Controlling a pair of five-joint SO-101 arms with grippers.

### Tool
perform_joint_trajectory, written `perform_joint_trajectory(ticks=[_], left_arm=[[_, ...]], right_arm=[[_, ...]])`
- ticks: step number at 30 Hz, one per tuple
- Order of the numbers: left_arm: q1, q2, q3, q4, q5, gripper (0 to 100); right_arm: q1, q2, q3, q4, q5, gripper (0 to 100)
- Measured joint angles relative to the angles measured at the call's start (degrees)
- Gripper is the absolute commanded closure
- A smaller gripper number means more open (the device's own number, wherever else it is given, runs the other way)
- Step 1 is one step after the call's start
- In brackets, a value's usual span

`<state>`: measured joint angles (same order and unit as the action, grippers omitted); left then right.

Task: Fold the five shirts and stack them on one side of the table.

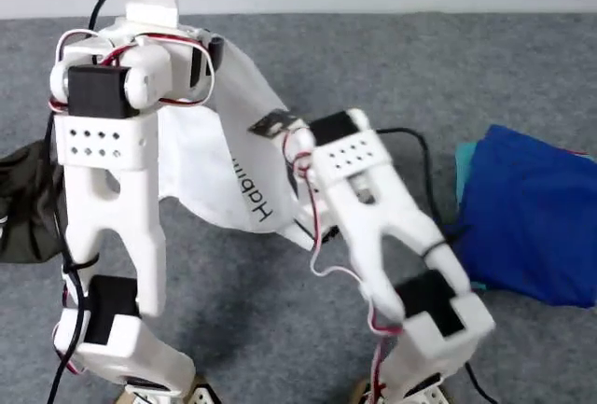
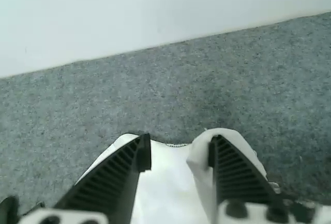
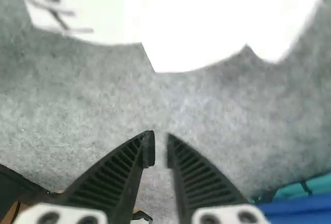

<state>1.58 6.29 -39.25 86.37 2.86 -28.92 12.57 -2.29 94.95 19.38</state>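
Gripping white shirt (image 2: 166, 199), inside left claw (image 2: 178, 142)

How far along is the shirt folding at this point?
Done: a folded blue shirt lies on a teal shirt at one side. In hand: the left gripper grips the white shirt, unfolded. Left: that shirt and the crumpled dark shirt.

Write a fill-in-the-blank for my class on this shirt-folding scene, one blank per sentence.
1. The lifted shirt in the left gripper is ___.
2. The blue shirt lies on top of a ___ one.
3. The table surface is ___.
Missing words: white; teal; grey.
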Motion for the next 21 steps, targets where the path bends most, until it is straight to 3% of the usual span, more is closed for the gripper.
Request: perform_joint_trajectory(ticks=[11, 21], left_arm=[[-2.0, 0.4, 0.3, 0.0, 0.0, 81], [-2.1, 0.4, 0.3, 0.0, 0.0, 81]], right_arm=[[-6.9, 12.5, -11.8, 4.6, 1.6, 80.9], [-7.2, 23.0, -13.2, -2.4, 1.6, 81.2]])
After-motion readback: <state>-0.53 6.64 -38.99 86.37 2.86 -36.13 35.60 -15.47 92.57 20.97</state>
